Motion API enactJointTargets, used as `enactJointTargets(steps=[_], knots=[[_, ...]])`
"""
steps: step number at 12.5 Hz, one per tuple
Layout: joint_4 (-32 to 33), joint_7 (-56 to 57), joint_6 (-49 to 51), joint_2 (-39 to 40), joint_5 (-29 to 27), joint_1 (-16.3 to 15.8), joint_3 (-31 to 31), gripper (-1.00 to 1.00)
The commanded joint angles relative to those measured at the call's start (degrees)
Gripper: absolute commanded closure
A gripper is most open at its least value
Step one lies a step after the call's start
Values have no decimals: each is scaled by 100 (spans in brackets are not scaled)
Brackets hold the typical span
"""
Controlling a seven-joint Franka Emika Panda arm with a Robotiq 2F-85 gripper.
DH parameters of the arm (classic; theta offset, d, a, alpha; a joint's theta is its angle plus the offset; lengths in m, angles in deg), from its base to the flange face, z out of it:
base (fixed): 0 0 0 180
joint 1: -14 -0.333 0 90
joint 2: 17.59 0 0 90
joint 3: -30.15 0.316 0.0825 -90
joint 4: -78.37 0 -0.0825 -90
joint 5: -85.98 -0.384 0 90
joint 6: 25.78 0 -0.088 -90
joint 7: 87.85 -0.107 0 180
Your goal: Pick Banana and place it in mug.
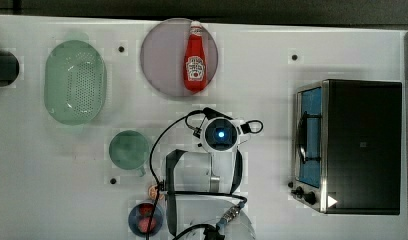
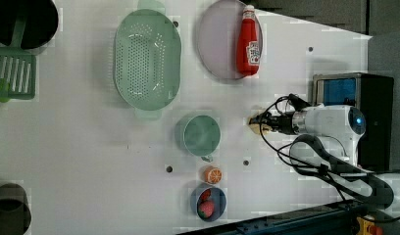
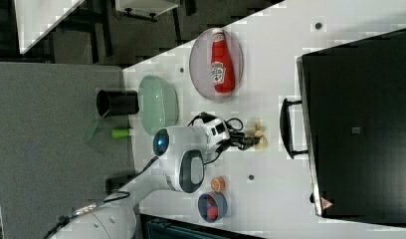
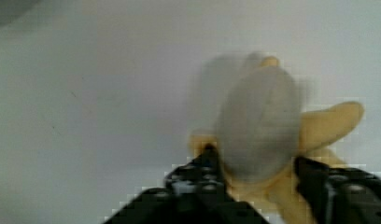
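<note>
The banana (image 4: pixel 263 130) is a small pale-yellow piece with peel flaps, lying on the white table (image 1: pixel 272 80) close in front of the toaster oven. My gripper (image 4: pixel 256 158) is down at it, one black finger pressed against each side of the fruit. In the left view the banana (image 2: pixel 259 125) shows at the tips of my gripper (image 2: pixel 266 122), to the right of the dull-green mug (image 2: pixel 201 134). The right view has the banana (image 3: pixel 258 134) beyond my gripper (image 3: pixel 248 141). From the top view the mug (image 1: pixel 128 150) stands upright, left of my arm's wrist (image 1: pixel 221 134).
A toaster oven (image 1: pixel 352 145) stands at the top view's right. A ketchup bottle (image 1: pixel 194 57) lies on a grey plate (image 1: pixel 162 60). A green colander (image 1: pixel 74 82) sits left of the plate. Near the mug are an orange slice (image 2: pixel 212 175) and a blue bowl (image 2: pixel 208 203) of strawberries.
</note>
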Motion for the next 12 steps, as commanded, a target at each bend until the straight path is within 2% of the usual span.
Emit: enactJointTargets(steps=[1, 4, 6, 9, 12], knots=[[-34, 140, -111, -53, 31, -92, 133, 28], [-52, 133, -102, -251, 18, -84, 125, 28], [-77, 133, 187, -685, 17, -60, 92, 28], [-363, 133, 1752, -1585, 17, -3, 33, 28], [-979, 134, 3498, -2362, 17, 5, 11, 28]])
